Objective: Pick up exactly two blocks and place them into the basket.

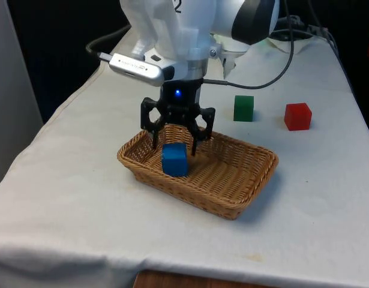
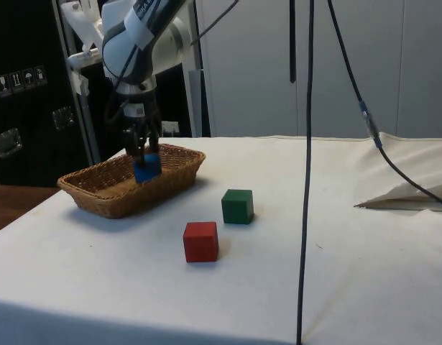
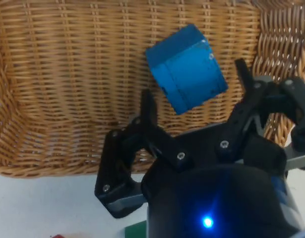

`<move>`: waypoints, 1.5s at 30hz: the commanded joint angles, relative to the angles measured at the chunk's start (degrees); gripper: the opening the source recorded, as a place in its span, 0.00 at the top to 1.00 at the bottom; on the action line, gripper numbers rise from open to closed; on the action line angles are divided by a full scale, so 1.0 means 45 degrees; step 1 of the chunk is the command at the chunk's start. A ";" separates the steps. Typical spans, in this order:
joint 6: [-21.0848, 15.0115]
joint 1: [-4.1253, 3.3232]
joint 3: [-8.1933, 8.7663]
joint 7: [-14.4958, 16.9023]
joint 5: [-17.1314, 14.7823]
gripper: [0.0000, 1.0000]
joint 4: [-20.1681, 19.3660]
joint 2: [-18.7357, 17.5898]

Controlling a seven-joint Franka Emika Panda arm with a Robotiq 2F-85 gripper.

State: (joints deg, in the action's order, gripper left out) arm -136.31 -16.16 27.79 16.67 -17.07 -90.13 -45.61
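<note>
Nearest in the side view, one red block point(image 2: 200, 241) and one green block point(image 2: 238, 206) on the worktop point(image 2: 335, 237), well apart from the basket. Probably light, rigid, smooth-sided: best pinched across two flat opposite faces. Farther back, one wicker basket point(image 1: 244, 180) with one blue block point(image 1: 174, 159) resting inside. Jaws of gripper point(image 1: 176, 146) spread, straddling it without pinching.

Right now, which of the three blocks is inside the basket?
The blue block, lying in the wicker basket below the open gripper. The green block and red block sit on the cloth.
</note>
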 commanded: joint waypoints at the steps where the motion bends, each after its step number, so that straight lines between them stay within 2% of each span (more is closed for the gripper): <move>1: 0.0051 0.0115 -0.0115 0.0115 -0.0102 0.33 0.0102 -0.0038; 4: 0.0051 0.0115 -0.0115 0.0115 -0.0115 0.04 0.0115 -0.0038; 5: 0.0051 0.0115 -0.0115 0.0127 -0.0115 0.00 0.0115 -0.0038; 6: 0.0051 0.0127 -0.0115 0.0127 -0.0115 0.00 0.0115 -0.0051; 7: 0.0000 0.0000 0.0000 0.0013 0.0000 0.00 0.0013 0.0000; 8: 0.0051 0.0127 -0.0115 0.0127 -0.0115 0.00 0.0115 -0.0051; 12: 0.0064 0.0140 -0.0115 0.0153 -0.0115 0.00 0.0089 0.0000; 14: 0.0153 -0.0025 0.0064 0.0153 0.0013 0.00 -0.0229 0.0407; 16: 0.0242 -0.0102 0.0153 0.0191 0.0064 0.00 -0.0395 0.0637; 17: 0.0140 0.0000 0.0064 0.0089 0.0000 0.00 -0.0038 0.0191; 19: 0.0306 -0.0166 0.0204 0.0229 0.0115 0.00 -0.0573 0.0866; 26: 0.0509 -0.0331 0.0229 0.0153 0.0637 0.00 -0.1515 0.2063; 27: 0.0560 -0.0204 0.0127 0.0191 0.0573 0.00 -0.1337 0.1935; 28: 0.0535 -0.0357 0.0229 0.0140 0.0713 0.00 -0.1642 0.2241; 35: 0.0713 -0.0509 0.0242 0.0013 0.1261 0.00 -0.2585 0.3450; 36: 0.0802 -0.0547 0.0242 -0.0038 0.1426 0.00 -0.2852 0.3820; 37: 0.0777 -0.0407 0.0115 0.0064 0.1248 0.00 -0.2610 0.3552; 38: 0.0828 -0.0560 0.0229 -0.0064 0.1502 0.00 -0.2979 0.3985; 42: 0.1070 -0.0649 0.0204 -0.0216 0.1910 0.00 -0.3578 0.4838; 44: 0.1120 -0.0688 0.0178 -0.0293 0.2075 0.00 -0.3832 0.5182; 45: 0.1120 -0.0560 0.0089 -0.0153 0.1910 0.00 -0.3667 0.5004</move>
State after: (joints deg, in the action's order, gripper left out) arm -131.26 -18.68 28.19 15.99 -8.48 -106.63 -23.09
